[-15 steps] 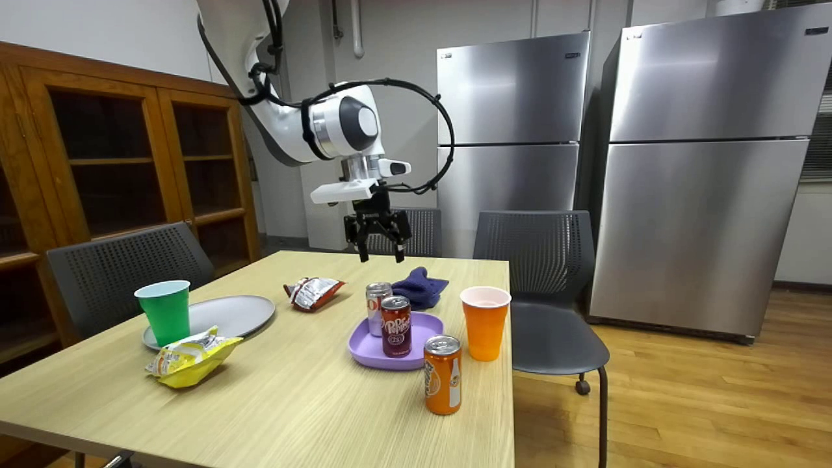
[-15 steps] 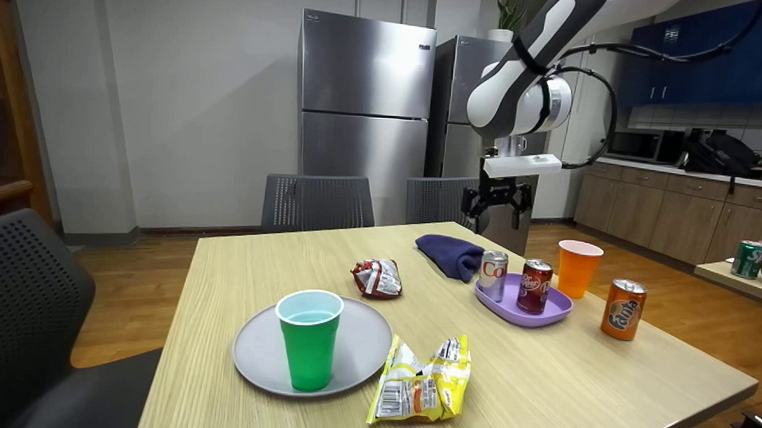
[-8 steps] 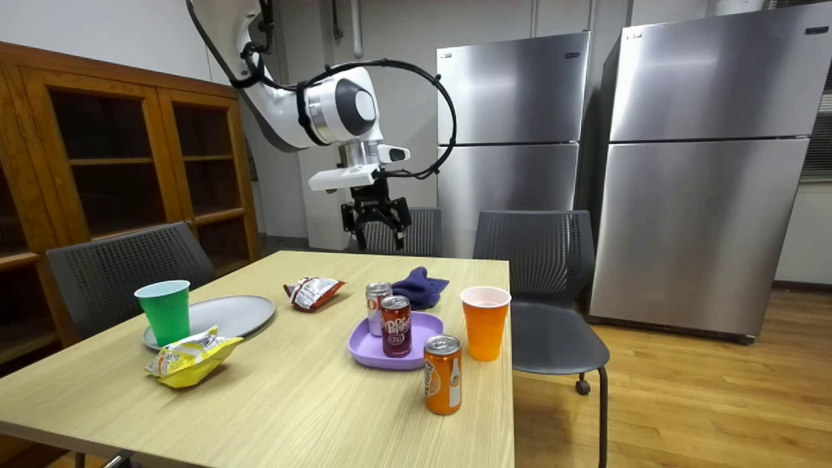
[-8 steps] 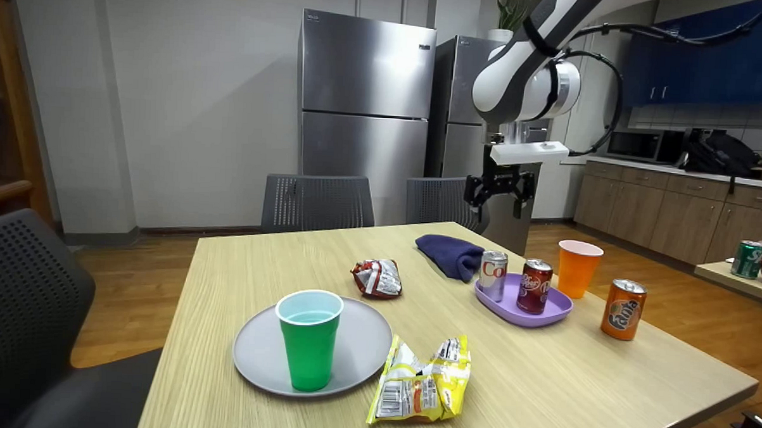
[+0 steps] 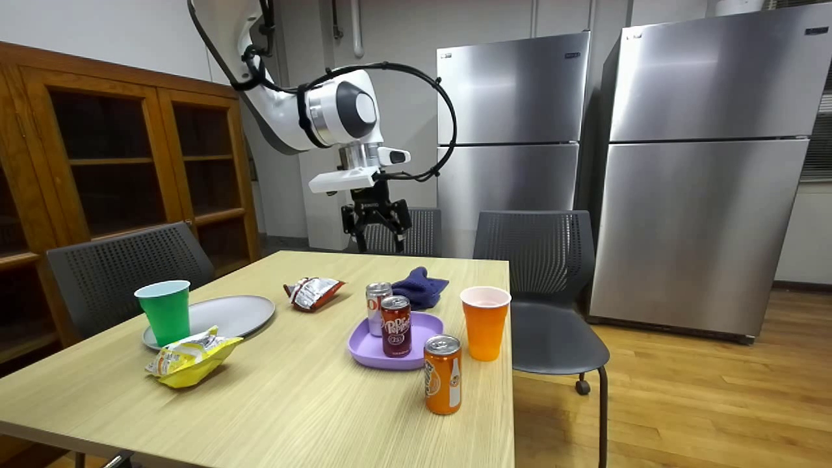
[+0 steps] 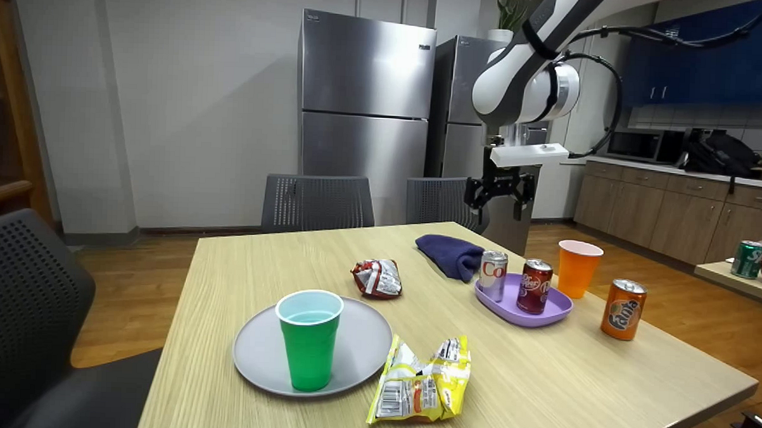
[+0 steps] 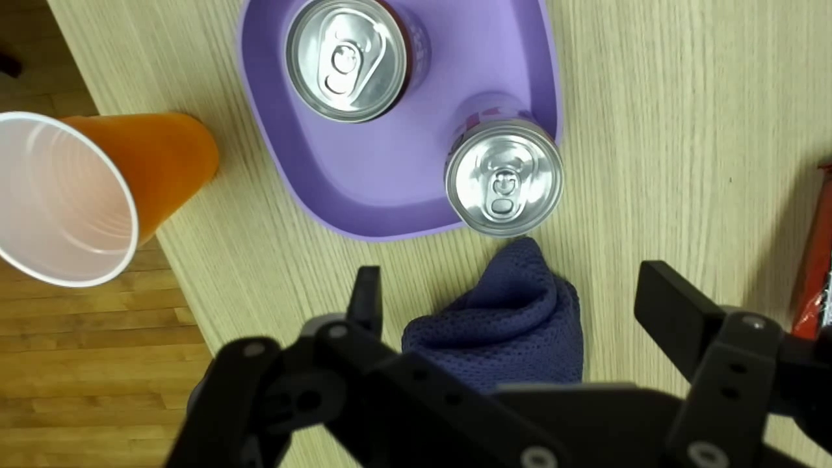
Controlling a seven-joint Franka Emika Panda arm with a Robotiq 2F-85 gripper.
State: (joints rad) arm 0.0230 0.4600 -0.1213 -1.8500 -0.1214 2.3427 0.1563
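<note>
My gripper hangs above the far part of the table with its fingers wide apart and nothing between them. In the wrist view a crumpled navy cloth lies below, seen between the fingertips, not touched. Beside the cloth is a purple tray holding a silver can and a dark red Dr Pepper can. An orange cup stands upright by the tray, near the table edge. An orange Fanta can stands on the near side of the tray in an exterior view.
A green cup stands on a grey plate. Near it lies a yellow snack bag; a red and silver snack bag lies closer to the cloth. Dark chairs stand around the table.
The arm and gripper have risen a little since a second ago, then sunk very slightly over the last half second. The fingers stay wide apart; the objects on the table have not moved.
</note>
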